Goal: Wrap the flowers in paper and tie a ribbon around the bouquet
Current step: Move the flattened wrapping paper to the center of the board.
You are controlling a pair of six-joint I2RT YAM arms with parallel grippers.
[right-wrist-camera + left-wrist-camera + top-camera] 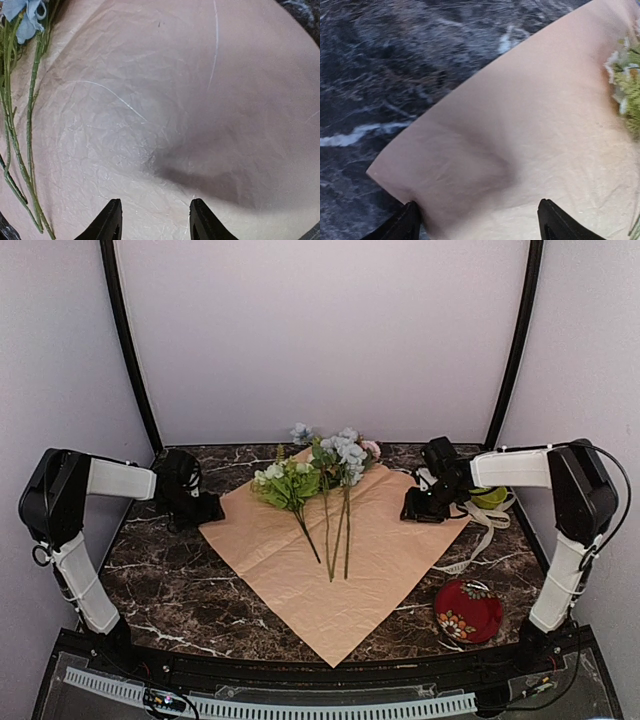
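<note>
The paper [330, 570] lies spread on the dark marbled desk [180, 590] as a diamond, peach side up, with one corner pointing toward the arms. The flowers [320, 465] lie on its far half, blooms at the far corner and thin stems running down the middle. A red round pouch [468, 610] with a flower pattern sits closed on the desk at the near right; what it holds cannot be told. The left fingers [195, 508] are at the paper's left corner, spread wide and gripping nothing, one tip at the sheet's edge. The right fingers [425, 505] are low over the right corner, partly apart and also gripping nothing, the stems off to one side. The ribbon [485, 530] loops loosely just beyond that corner, beside a lime-green round thing [490, 497].
</note>
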